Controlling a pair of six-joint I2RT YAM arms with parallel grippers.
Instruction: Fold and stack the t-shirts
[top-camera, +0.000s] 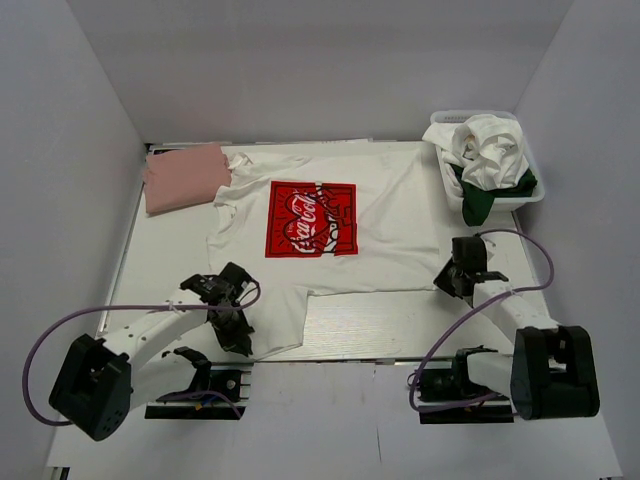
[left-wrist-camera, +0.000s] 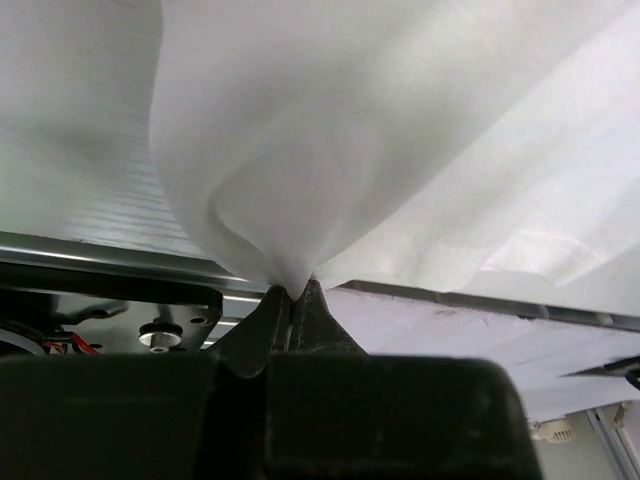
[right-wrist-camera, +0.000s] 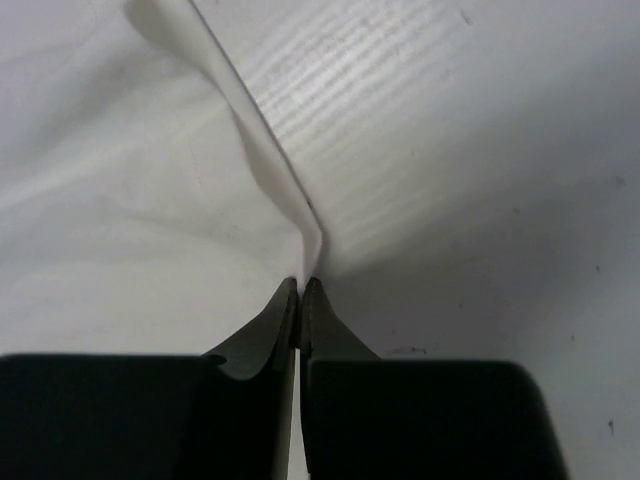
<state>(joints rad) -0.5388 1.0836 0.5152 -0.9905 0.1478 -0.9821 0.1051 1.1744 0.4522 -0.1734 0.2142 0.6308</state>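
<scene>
The large white t-shirt (top-camera: 390, 215) with the red Coca-Cola print (top-camera: 311, 219) lies spread across the middle of the table. My left gripper (top-camera: 240, 335) is shut on its near left hem, which hangs in a pinched fold (left-wrist-camera: 290, 285) between the fingers (left-wrist-camera: 262, 330). My right gripper (top-camera: 447, 282) is shut on the shirt's near right edge (right-wrist-camera: 300, 275). A folded salmon-pink t-shirt (top-camera: 183, 177) lies at the back left. More white and dark green t-shirts (top-camera: 487, 160) are heaped in the basket.
The white mesh basket (top-camera: 530, 196) stands at the back right. White walls close in the table on three sides. The near table edge with a metal rail (left-wrist-camera: 90, 255) runs just under the left gripper.
</scene>
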